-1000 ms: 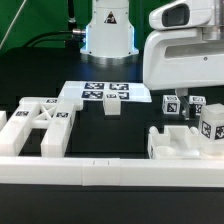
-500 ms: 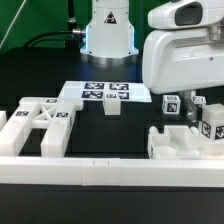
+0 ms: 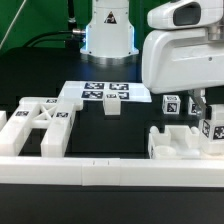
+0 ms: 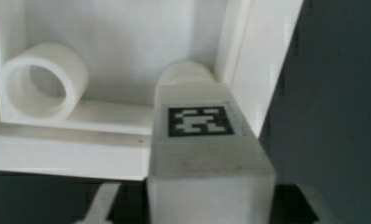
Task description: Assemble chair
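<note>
Chair assembly: arm over parts at 3 o'clock.
You see the end effector [image 3: 203,104] just above the notched block [image 3: 180,143]; you cannot tell its opening. The X-braced frame [image 3: 40,125] lies on the tabletop [image 3: 35,82] at 8 o'clock.

Apparently free table [image 3: 116,140] between frame [image 3: 40,124], block [image 3: 180,146]

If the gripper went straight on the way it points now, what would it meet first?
Probably the notched block under the gripper, next to the piece with the round hole; how far off it is cannot be judged.
</note>
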{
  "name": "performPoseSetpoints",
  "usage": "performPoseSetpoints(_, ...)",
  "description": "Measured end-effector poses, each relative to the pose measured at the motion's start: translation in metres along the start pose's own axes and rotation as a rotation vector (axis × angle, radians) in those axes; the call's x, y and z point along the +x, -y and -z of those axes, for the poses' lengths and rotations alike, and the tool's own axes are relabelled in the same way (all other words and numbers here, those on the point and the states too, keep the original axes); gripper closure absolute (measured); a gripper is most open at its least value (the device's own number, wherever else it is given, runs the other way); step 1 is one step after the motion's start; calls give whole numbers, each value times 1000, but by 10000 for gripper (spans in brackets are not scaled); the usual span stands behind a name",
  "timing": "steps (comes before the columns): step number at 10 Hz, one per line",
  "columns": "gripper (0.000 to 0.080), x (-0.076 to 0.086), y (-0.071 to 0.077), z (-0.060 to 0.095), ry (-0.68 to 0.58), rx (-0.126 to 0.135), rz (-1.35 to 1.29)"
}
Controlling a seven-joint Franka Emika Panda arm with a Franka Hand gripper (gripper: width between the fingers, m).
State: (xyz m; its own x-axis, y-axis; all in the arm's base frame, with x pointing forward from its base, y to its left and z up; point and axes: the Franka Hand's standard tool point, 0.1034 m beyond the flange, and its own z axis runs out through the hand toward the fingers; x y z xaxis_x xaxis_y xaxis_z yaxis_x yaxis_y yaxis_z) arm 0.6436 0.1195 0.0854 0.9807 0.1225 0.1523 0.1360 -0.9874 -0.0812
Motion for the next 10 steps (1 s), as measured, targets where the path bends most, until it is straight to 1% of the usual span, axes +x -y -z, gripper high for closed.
performPoseSetpoints(3, 515, -1, -4, 0, -23, 17, -367)
performPoseSetpoints(4, 515, -2, -6, 0, -38, 19, -510)
performPoseSetpoints(5, 515, -1, -7, 0, -65, 21, -576)
performPoseSetpoints(10, 515, 0, -11, 2, -62, 39, -878)
